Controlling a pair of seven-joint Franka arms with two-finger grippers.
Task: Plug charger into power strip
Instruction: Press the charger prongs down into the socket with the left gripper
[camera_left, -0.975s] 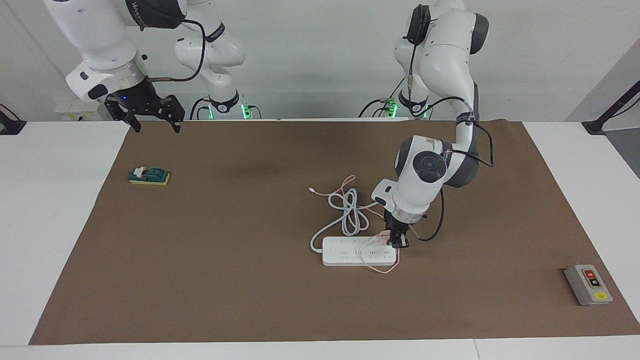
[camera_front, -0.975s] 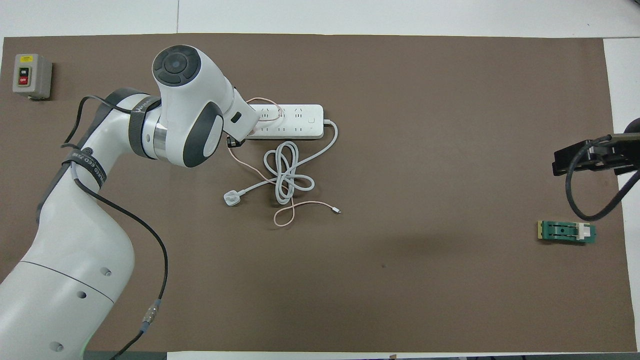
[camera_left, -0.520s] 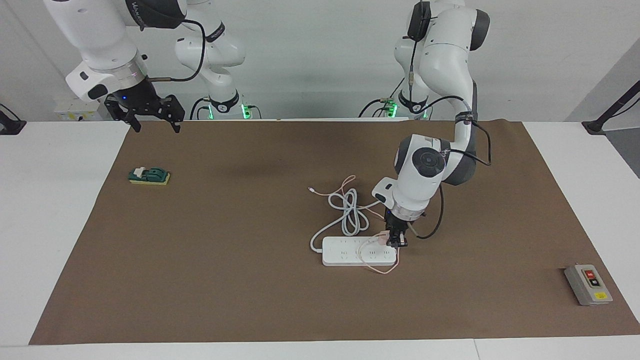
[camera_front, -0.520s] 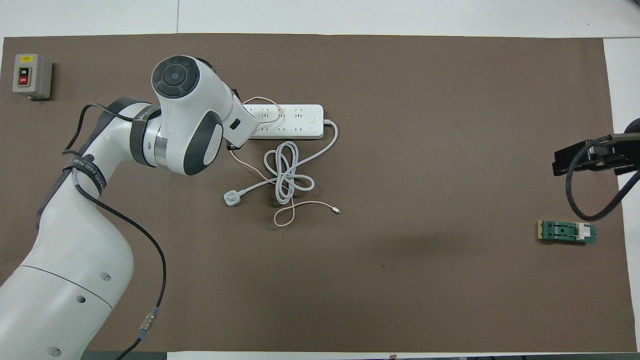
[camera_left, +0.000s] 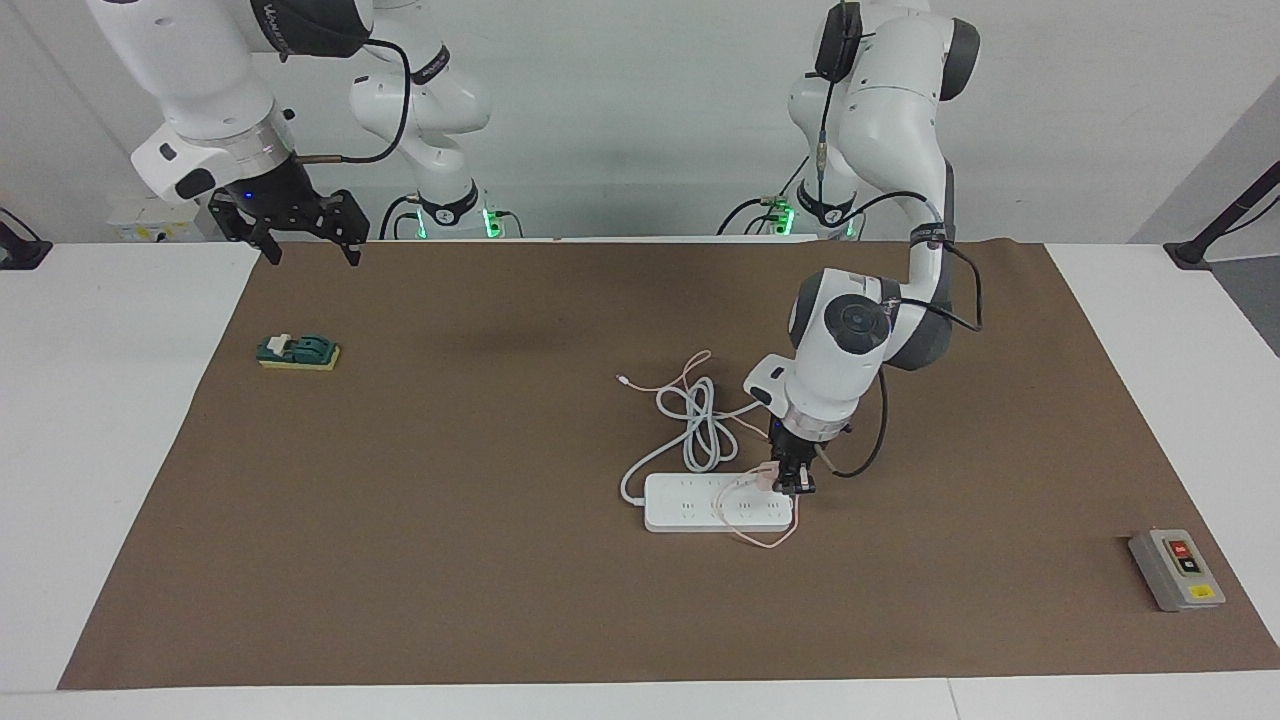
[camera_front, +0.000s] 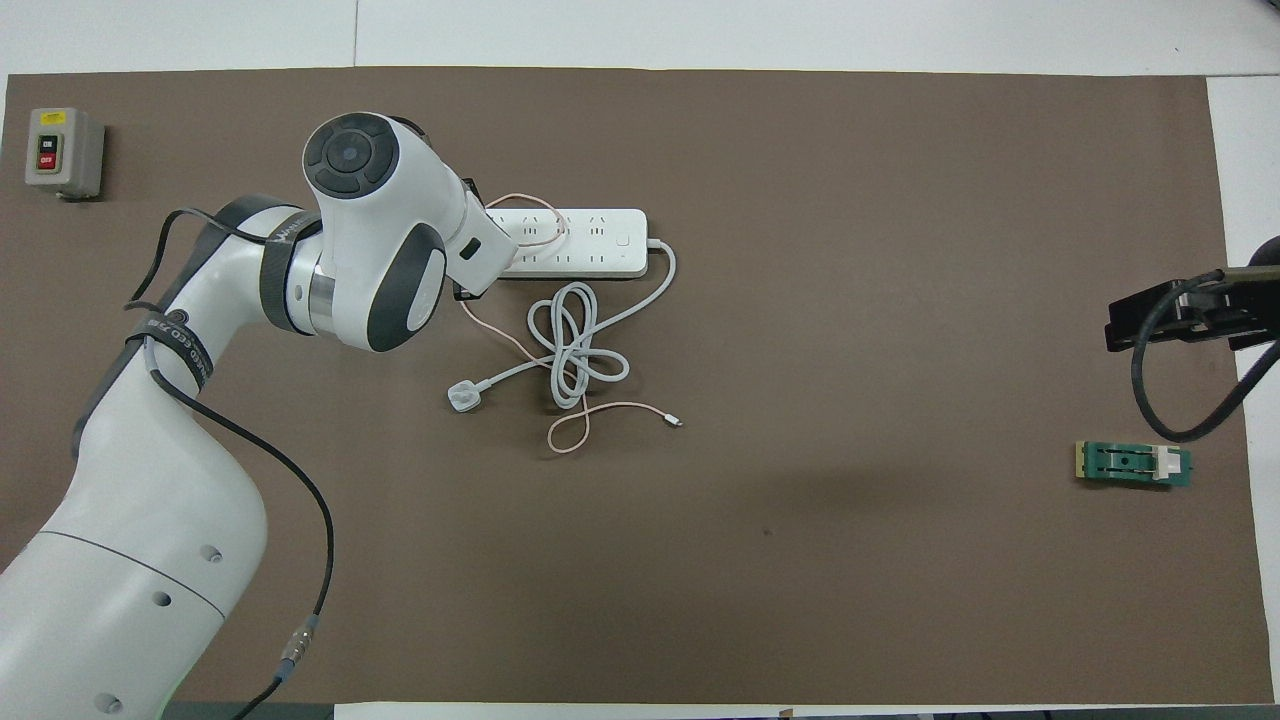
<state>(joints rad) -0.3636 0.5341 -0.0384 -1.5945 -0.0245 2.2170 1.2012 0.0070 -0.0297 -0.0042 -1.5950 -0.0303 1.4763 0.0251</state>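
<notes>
The white power strip (camera_left: 700, 503) lies flat on the brown mat, also in the overhead view (camera_front: 590, 243). My left gripper (camera_left: 790, 484) points down over the strip's end toward the left arm's end of the table. It is shut on the small pale-pink charger (camera_left: 765, 475), which sits at the strip's top face. The thin pink cable (camera_left: 768, 543) loops over the strip and trails toward the robots (camera_front: 575, 430). In the overhead view the left arm hides the charger and gripper. My right gripper (camera_left: 305, 240) waits open above the mat's side edge at the right arm's end.
The strip's thick white cord (camera_left: 700, 425) lies coiled nearer to the robots, ending in a white three-pin plug (camera_front: 462, 397). A grey button box (camera_left: 1177, 570) sits at the left arm's end. A green block (camera_left: 298, 352) lies at the right arm's end.
My left arm's wrist has shifted slightly up and toward the robots; the gripper stays at the strip's end with the charger. The right arm has not moved.
</notes>
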